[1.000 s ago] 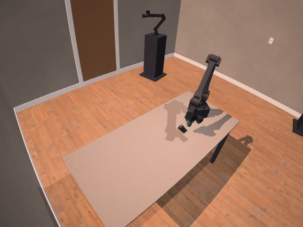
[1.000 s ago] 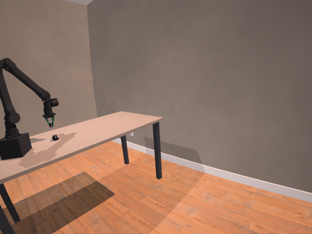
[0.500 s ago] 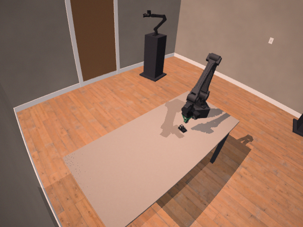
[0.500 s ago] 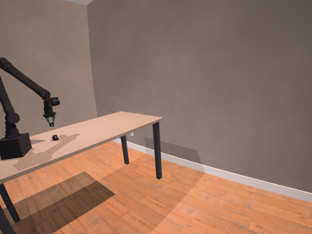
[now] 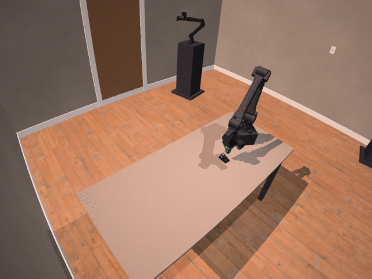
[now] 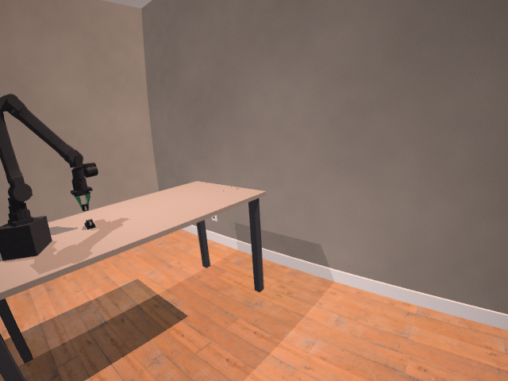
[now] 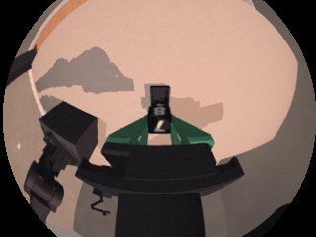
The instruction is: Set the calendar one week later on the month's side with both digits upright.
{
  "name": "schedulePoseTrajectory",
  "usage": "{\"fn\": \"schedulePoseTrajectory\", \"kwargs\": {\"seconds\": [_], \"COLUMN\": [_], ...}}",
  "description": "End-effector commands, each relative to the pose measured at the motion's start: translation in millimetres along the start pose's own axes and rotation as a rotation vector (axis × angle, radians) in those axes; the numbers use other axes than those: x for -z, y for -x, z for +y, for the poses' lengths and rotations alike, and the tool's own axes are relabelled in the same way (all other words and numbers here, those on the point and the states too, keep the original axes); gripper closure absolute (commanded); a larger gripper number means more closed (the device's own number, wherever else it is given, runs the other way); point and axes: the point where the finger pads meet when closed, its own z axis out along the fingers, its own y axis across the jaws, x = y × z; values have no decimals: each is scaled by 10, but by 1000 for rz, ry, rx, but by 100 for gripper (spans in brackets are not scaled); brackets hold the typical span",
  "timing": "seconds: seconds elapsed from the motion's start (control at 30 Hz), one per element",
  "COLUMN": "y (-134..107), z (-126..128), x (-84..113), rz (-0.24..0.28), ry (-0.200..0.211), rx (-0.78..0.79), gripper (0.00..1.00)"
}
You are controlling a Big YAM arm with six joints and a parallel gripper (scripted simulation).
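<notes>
Only wrist view reads the digits on the black cube (image 6: 85,207) (image 7: 159,118), gripped by partly open green-fingered end effector (image 5: 228,149) (image 6: 85,205) (image 7: 159,118), above the surface (image 5: 168,192) (image 6: 163,205) (image 7: 197,59); black calendar tray (image 5: 224,158) (image 6: 90,226) (image 7: 160,95) sits below.

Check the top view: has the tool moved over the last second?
Yes. Judged against the black tray, the tool has shifted toward the picture's left.
</notes>
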Motion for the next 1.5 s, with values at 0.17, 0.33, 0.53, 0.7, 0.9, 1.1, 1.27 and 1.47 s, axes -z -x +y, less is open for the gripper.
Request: {"fn": "schedulePoseTrajectory", "kwargs": {"seconds": [0.17, 0.33, 0.53, 0.7, 0.9, 1.1, 1.27, 1.47], "y": [31, 36, 36, 45, 39, 39, 39, 39], "z": [-33, -29, -56, -68, -55, -55, -55, -55], "x": [-233, -366, -416, -397, -398, -398, -398, -398], "rz": [-6, -6, -7, -11, -9, -9, -9, -9], "ry": [-11, -10, -14, -27, -21, -21, -21, -21], "rx": [-4, -1, -2, 0, -1, -1, -1, -1], "gripper": [75, 75, 75, 75, 75, 75, 75, 75]}}
